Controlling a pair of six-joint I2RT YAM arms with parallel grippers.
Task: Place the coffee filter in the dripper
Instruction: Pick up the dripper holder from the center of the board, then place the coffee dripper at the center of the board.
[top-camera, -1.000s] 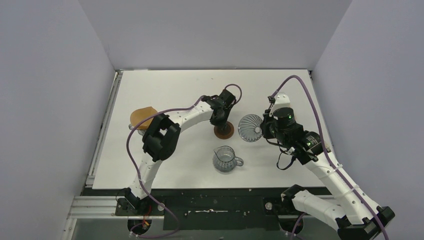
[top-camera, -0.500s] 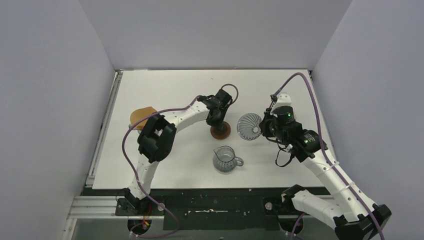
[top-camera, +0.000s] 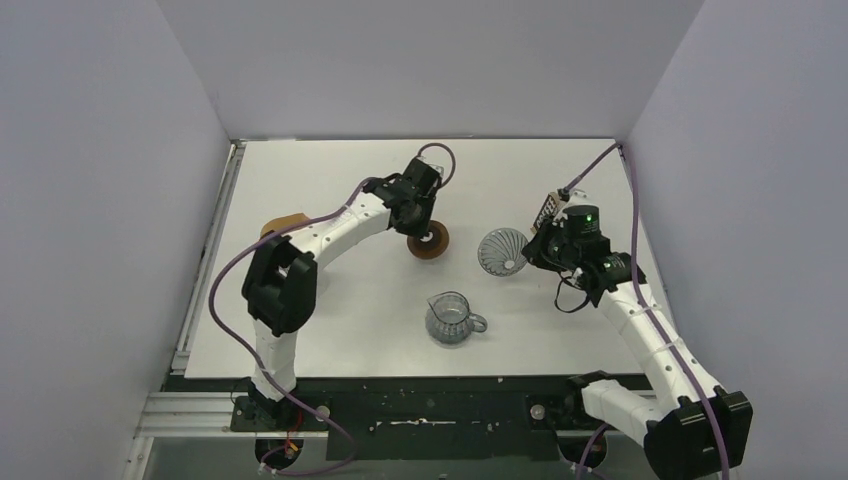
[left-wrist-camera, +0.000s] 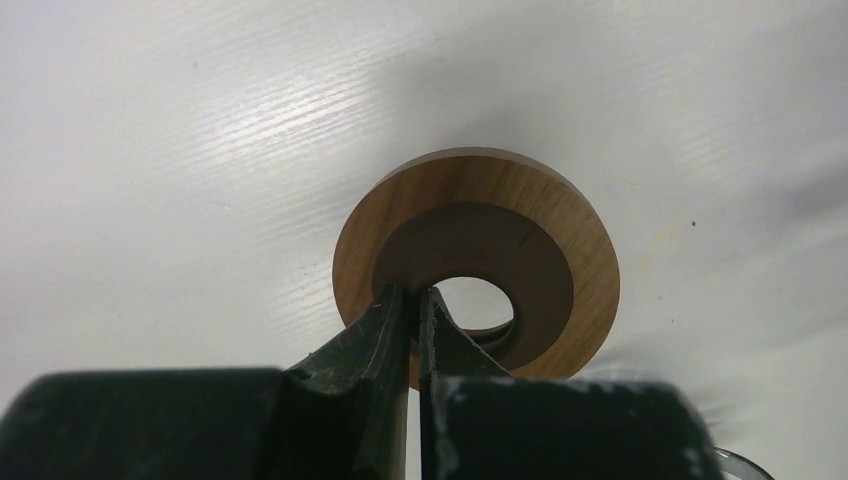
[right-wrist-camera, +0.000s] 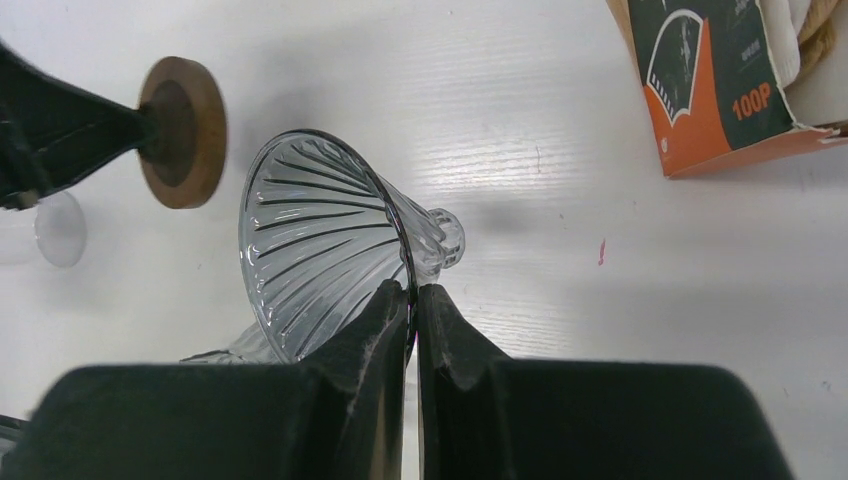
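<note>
Change over the last sec: L arm swings up-left, carrying the ring (top-camera: 428, 242) away from the dripper (top-camera: 500, 252), so the two now sit apart w/ bare table between. R arm pulls in a bit, dripper barely shifts. Left gripper (left-wrist-camera: 412, 300) is clamped on the ring's inner edge; right gripper (right-wrist-camera: 412, 295) is pinched on the dripper's rim. For the task, this looks like prep only. Tan paper filters are in view at the left of the table, plus a filter box (right-wrist-camera: 715, 80) near the R wrist, and the dripper is empty. Dripper sits right of centre, beyond the jug (top-camera: 450, 318). Mouth faces mostly up, tipped toward the ring side; neck points down and away – long axis steep, leaning.
</note>
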